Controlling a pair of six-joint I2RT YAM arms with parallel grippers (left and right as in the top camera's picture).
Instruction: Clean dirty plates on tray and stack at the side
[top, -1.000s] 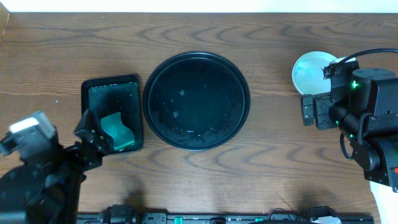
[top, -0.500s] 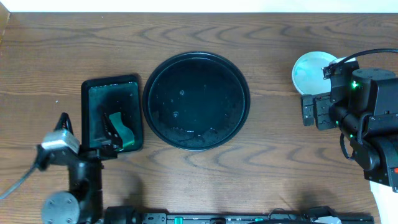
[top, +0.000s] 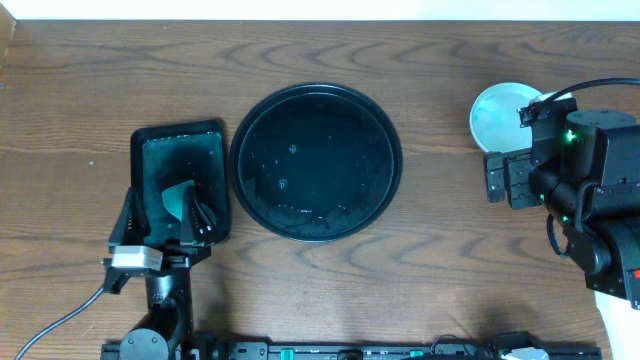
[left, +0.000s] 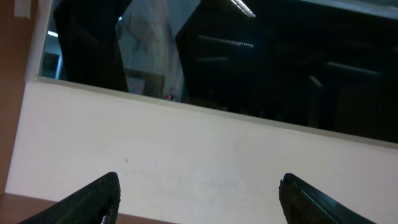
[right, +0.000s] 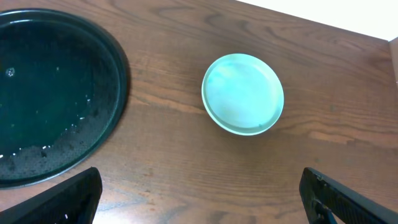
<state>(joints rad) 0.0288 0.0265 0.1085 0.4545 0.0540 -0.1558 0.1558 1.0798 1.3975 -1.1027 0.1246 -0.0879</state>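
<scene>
A pale green plate (top: 500, 115) lies on the wooden table at the far right, also in the right wrist view (right: 242, 93). The round black tray (top: 315, 160) in the middle holds only crumbs and droplets; its edge shows in the right wrist view (right: 115, 74). My right gripper (top: 508, 180) is open and empty just in front of the plate, its fingers wide apart (right: 202, 199). My left gripper (top: 163, 218) is open and empty over the front edge of the small black tray. In the left wrist view (left: 199, 193) it faces a wall and window.
A small rectangular black tray (top: 180, 140) at the left holds a green sponge (top: 180, 200). The right arm's body (top: 590, 190) fills the right edge of the table. The left arm's base stands at the front edge.
My left arm has swung from the front left corner to the small tray's front edge and folded upright. The right arm and plate have not moved.
</scene>
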